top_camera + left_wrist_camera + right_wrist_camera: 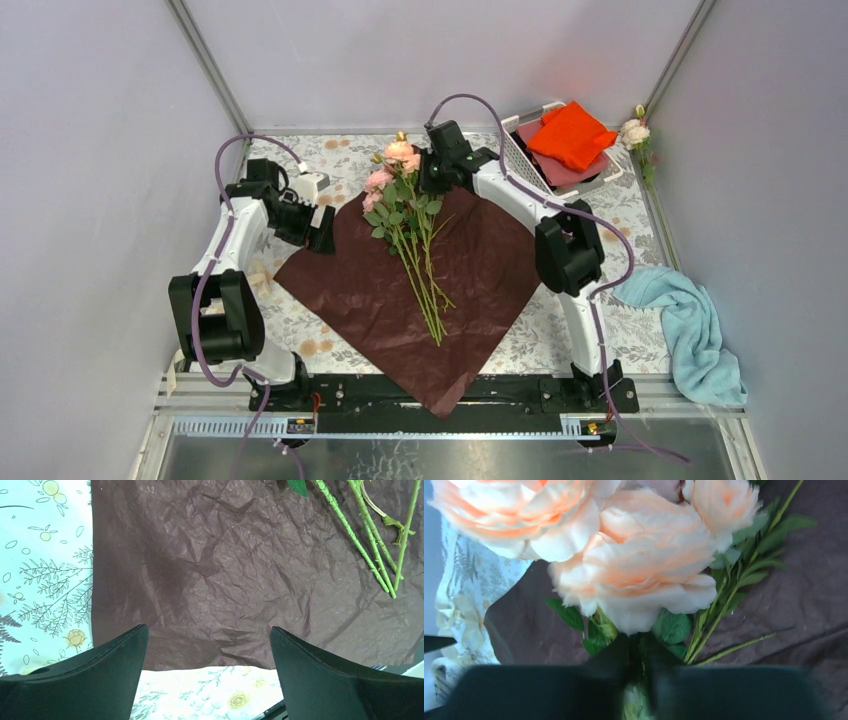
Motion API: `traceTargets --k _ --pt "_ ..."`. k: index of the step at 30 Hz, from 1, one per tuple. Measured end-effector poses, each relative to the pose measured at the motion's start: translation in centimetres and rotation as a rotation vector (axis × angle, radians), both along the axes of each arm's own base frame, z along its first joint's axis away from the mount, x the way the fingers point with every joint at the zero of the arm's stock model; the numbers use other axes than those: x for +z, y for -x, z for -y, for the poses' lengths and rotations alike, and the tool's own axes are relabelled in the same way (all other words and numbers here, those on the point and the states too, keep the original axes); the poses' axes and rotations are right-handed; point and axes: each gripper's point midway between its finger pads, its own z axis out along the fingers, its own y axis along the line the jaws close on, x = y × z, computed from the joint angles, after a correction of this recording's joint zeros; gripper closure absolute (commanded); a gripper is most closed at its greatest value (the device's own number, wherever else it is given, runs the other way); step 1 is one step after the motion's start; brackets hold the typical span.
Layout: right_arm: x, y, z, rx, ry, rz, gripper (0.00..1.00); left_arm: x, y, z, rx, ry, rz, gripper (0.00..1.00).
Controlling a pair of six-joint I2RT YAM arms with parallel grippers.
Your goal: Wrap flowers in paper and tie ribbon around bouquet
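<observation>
Top external view, left to right: left gripper (320,228) hangs at the left corner of the large dark maroon crinkly wrapping paper (490,270). The paper is spread flat like a diamond on the floral-print tablecloth (630,345). Left wrist view: both black fingers (95,672) are spread wide with nothing between them. The paper (225,570) edge and the tablecloth (45,580) lie below them. The thin green stems (372,550) lie on the paper, well apart from the fingers.

A bunch of pink, peach and cream roses with long green stems (405,205) lies on the paper middle, blooms at the far corner, stem ends pointing near. Right gripper (437,172) sits at the blooms, just right of them. Right wrist view: right gripper (639,680) fingers are pressed together, blurred, above a bit of green stem just under the big peach bloom of the flowers (639,575). The whole bunch lies on the paper (804,590).

Far right: white plastic basket (520,155) holding a bright orange cloth (572,135) on a dull pink cloth (560,172). A single cream flower (634,132) lies beside it. A light blue towel (690,325) is on the right edge.
</observation>
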Motion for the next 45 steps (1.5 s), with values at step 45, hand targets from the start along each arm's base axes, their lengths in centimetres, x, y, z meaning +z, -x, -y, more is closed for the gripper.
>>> traceTargets --k 45 --pt "-10.1 -14.0 62.4 -0.636 0.799 0.018 0.33 2.3 -6.9 -2.1 0.114 -0.087 -0.079 0.01"
